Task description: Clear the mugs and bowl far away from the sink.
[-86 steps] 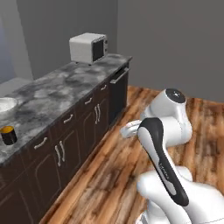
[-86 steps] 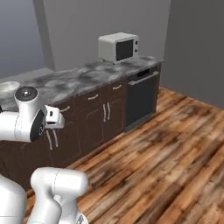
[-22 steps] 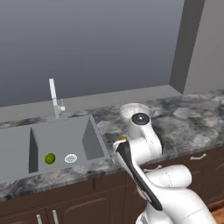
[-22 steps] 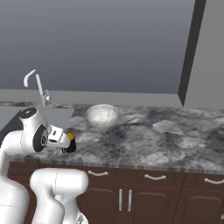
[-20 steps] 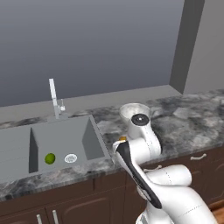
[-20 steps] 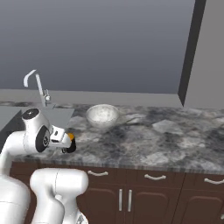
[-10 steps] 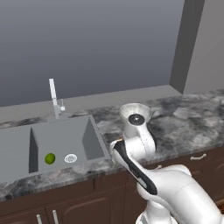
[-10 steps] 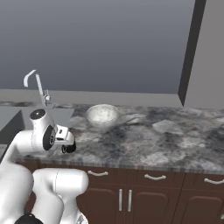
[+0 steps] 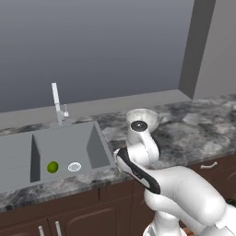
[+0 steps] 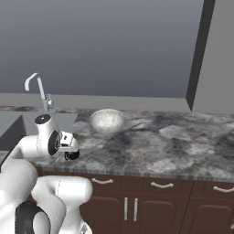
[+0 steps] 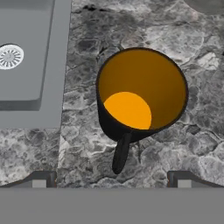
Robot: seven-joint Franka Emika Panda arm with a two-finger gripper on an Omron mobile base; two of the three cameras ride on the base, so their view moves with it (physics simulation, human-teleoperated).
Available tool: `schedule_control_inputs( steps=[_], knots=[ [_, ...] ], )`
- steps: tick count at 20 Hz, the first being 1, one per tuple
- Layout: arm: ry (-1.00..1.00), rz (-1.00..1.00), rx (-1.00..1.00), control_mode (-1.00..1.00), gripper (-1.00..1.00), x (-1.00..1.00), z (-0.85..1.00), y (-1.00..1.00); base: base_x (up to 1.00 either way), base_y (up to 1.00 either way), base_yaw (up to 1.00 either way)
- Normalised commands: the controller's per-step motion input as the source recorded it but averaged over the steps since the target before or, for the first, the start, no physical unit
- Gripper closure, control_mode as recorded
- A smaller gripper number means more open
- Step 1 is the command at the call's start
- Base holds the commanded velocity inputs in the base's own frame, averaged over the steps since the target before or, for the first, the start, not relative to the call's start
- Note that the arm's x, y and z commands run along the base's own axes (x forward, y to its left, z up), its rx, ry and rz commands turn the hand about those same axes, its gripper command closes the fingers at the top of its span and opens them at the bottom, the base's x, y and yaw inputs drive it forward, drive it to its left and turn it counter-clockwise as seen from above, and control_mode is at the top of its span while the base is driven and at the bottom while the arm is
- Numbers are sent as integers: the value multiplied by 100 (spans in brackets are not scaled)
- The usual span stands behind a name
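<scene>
A mug (image 11: pixel 142 89) with a dark outside and an orange-yellow inside stands upright on the marble counter, right of the sink (image 11: pixel 26 52). Its loop handle (image 11: pixel 121 151) points toward my hand. My gripper (image 11: pixel 111 180) hovers open above the mug, its fingertips (image 11: pixel 42 178) wide apart and holding nothing. The speckled off-white bowl (image 10: pixel 106 119) sits farther back on the counter, also in the left base view (image 9: pixel 148 113), partly behind my arm. The sink (image 9: pixel 64 145) has a round white drain (image 9: pixel 74 166) and a silver tap (image 9: pixel 56 101).
A small green fruit (image 9: pixel 52 167) lies in the sink basin beside the drain. The marble counter (image 10: pixel 173 146) runs on to the right toward a wall corner. Dark wooden cabinets (image 10: pixel 137 205) sit below its front edge.
My arm has folded in and the hand has swung down over the mug. The gripper stays open, and the bowl and fruit have not moved.
</scene>
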Motion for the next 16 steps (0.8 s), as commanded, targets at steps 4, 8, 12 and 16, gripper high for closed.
schedule_control_inputs(
  steps=[4, 8, 12, 16],
  knots=[
    [0, 0, 0, -100, -100, 0, -19, -6, 0, 0, 0],
    [0, -1, 0, -100, -100, 0, -8, -24, 0, 0, 0],
    [0, -4, 0, -100, 100, 2, -13, -30, 0, 0, 0],
    [0, -4, 0, -100, 100, 16, -34, -16, 0, 0, 0]
  ],
)
